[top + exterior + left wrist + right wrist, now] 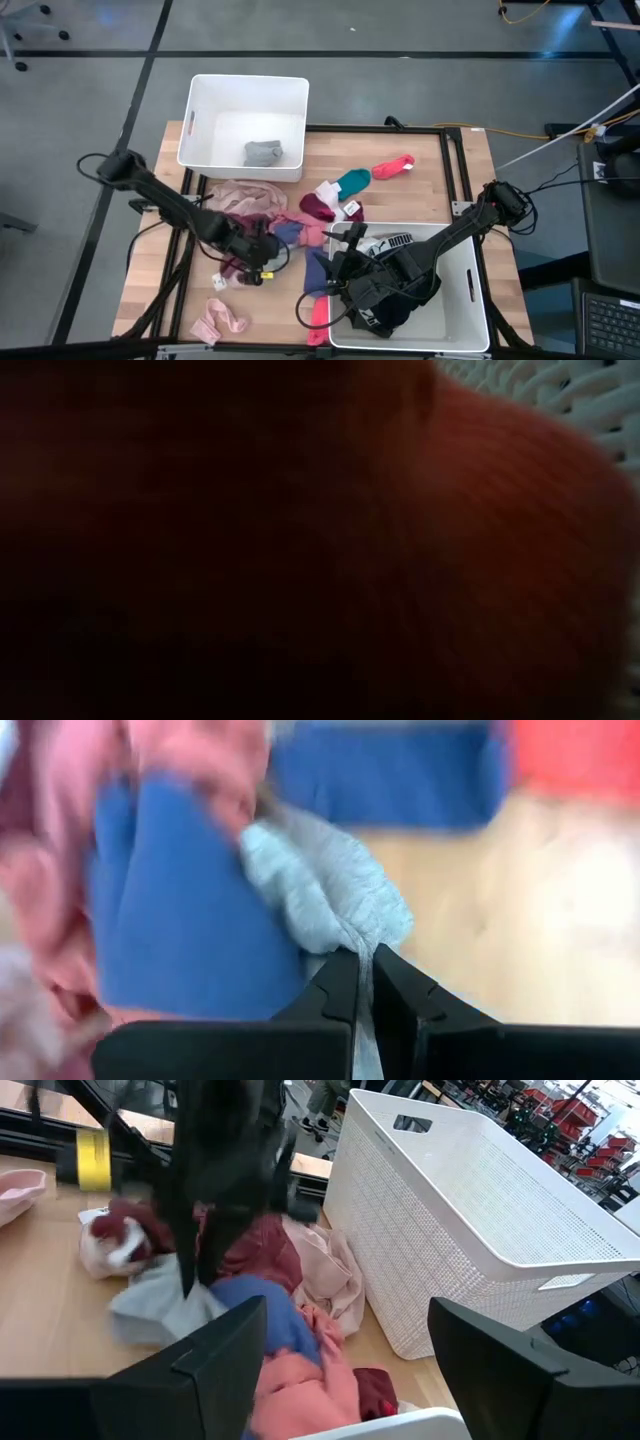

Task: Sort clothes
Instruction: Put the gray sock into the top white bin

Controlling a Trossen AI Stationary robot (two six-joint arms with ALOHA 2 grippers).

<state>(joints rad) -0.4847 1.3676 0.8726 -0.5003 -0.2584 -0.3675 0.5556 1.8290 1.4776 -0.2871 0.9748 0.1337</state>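
The clothes lie heaped mid-table: pink (245, 195), maroon (318, 205), teal (352, 180), a red sock (393, 167) and a blue piece (180, 920). My left gripper (362, 955) stands over the heap's near left side (262, 255), shut on a light grey garment (320, 885). My right gripper (347, 1305) hovers open at the heap's near right (342, 262), nothing between its fingers. A grey garment (263, 152) lies in the far white bin (200, 110). Black clothes, one lettered PUMA (395, 242), fill the near right bin (470, 300). My left gripper pinches a bunched-up fold (352, 928) of the light grey garment between its two fingers. The fingers slant down from above. The cloth is drawn up into a ridge toward the fingertips, and its lower part (150, 1310) still rests on the table beside the blue piece.
A pink garment (220, 320) lies alone near the table's near left corner, a bright pink one (318, 315) by the near bin's left wall. Reddish cloth right at the lens fills the low view (480, 540). White woven bin wall shows at the top right.
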